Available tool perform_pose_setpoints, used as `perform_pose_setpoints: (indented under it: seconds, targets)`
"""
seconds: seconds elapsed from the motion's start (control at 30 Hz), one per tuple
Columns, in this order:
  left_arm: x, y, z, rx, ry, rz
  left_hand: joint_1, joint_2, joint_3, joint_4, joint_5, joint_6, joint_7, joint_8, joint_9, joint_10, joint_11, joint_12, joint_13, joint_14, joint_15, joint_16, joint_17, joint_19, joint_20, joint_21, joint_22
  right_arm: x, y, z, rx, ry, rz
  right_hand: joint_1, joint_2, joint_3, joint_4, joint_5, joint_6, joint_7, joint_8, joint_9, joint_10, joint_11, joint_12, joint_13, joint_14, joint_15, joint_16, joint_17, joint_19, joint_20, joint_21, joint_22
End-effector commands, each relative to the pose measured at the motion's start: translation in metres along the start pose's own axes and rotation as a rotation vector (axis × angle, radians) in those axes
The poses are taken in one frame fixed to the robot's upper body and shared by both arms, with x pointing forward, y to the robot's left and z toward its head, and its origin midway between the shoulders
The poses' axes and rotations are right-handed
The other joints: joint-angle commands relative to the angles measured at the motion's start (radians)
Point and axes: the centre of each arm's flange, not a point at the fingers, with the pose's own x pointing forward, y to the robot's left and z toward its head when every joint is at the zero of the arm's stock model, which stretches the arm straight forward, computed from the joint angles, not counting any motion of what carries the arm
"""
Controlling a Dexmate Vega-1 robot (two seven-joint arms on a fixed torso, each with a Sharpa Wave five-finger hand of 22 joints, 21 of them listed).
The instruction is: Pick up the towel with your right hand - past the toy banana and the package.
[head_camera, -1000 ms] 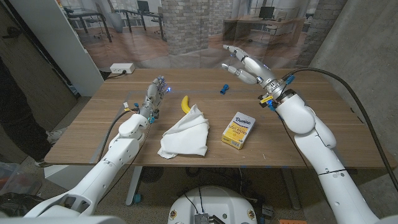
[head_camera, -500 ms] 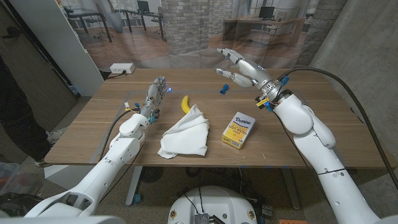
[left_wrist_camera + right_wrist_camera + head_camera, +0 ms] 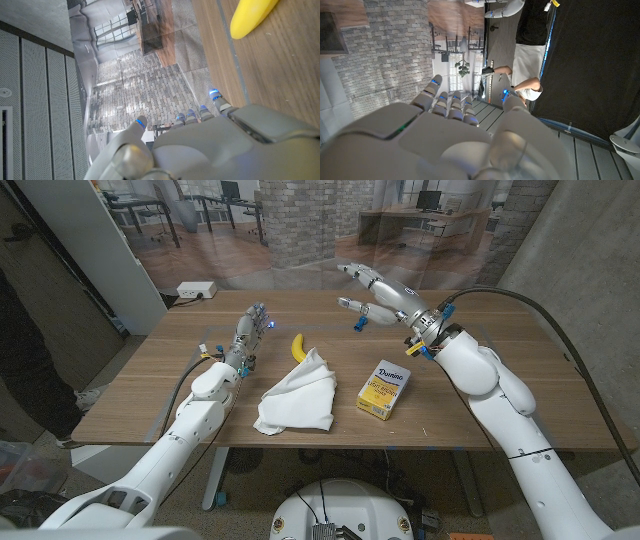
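Note:
A crumpled white towel lies on the wooden table near its front middle. A yellow toy banana lies just behind the towel, and its tip appears in the left wrist view. A yellow Domino package lies to the right of the towel. My right hand hovers open above the far right part of the table, fingers spread and reaching left, well behind the package. My left hand hovers open above the table left of the banana, holding nothing.
A small blue object lies at the table's far side below my right hand. A white box sits on the table at its far left corner. A person stands off in the room in the right wrist view.
My right hand has swung left across the far side of the table, staying raised and open. The left hand, towel, banana and package have not moved.

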Motion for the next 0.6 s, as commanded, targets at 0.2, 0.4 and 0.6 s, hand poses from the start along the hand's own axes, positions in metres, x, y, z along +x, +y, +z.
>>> perform_pose_setpoints:
  seconds: [0.2, 0.4, 0.6]
  targets:
    - [0.0, 0.002, -0.001, -0.005, 0.0, 0.001, 0.003, 0.125, 0.006, 0.002, 0.005, -0.165, -0.005, -0.002, 0.001, -0.163, 0.005, 0.004, 0.003, -0.201, 0.002, 0.004, 0.005, -0.164, 0.008, -0.004, 0.002, 0.008, 0.014, 0.009, -0.027, -0.03, 0.1, 0.01, -0.002, 0.002, -0.006, -0.003, 0.006, -0.01, 0.006, 0.003, 0.008, -0.005, 0.003, 0.002, 0.0, 0.0, -0.002, 0.002, 0.004, -0.002, -0.002, 0.002]
    - [-0.001, 0.002, -0.001, -0.006, 0.001, 0.001, 0.003, 0.124, 0.006, 0.001, 0.005, -0.164, -0.005, -0.002, 0.001, -0.164, 0.004, 0.004, 0.003, -0.2, 0.003, 0.004, 0.005, -0.162, 0.009, -0.004, 0.002, 0.01, 0.02, 0.011, -0.033, -0.034, 0.13, 0.012, -0.002, 0.002, -0.007, -0.003, 0.004, -0.012, 0.004, 0.003, 0.013, -0.008, 0.005, 0.002, 0.001, -0.001, -0.002, 0.002, 0.004, -0.003, -0.003, 0.002]
    - [-0.003, 0.002, -0.001, -0.005, 0.002, 0.003, 0.003, 0.124, 0.006, 0.001, 0.005, -0.164, -0.005, -0.002, 0.001, -0.164, 0.001, 0.004, 0.003, -0.201, 0.003, 0.004, 0.005, -0.163, 0.009, -0.005, 0.002, 0.011, 0.024, 0.014, -0.044, -0.041, 0.16, 0.015, -0.001, 0.002, -0.008, -0.003, 0.003, -0.013, 0.003, 0.004, 0.007, -0.01, 0.002, 0.002, -0.003, -0.001, -0.004, 0.002, 0.0, -0.002, -0.004, 0.003]
